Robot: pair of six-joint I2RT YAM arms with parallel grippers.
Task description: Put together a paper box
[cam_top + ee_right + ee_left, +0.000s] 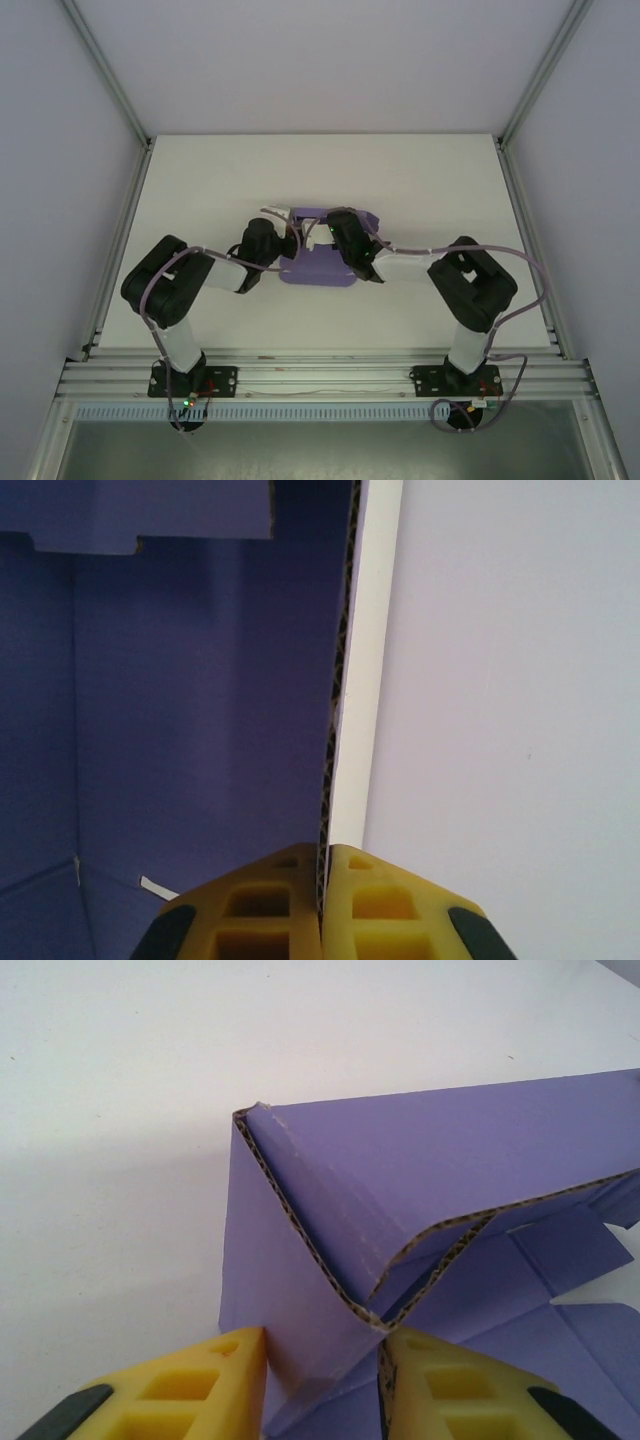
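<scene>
The paper box (318,268) is a purple corrugated card piece, partly folded, lying mid-table between the two arms. In the left wrist view its folded side wall (400,1160) stands up, doubled over, with open flaps lying flat at the right. My left gripper (322,1340) has its yellow fingers still open around that doubled wall, closing; from above it (294,228) is at the box's left rear. My right gripper (323,855) is shut on the thin edge of an upright wall (200,680), purple inside and white outside, and sits over the box's middle (326,234).
The white table (200,190) spreads out around the box. Aluminium frame rails (320,375) run along the near edge, with posts at both sides and pale enclosure walls behind. The arms' bases (190,380) are bolted at the near rail.
</scene>
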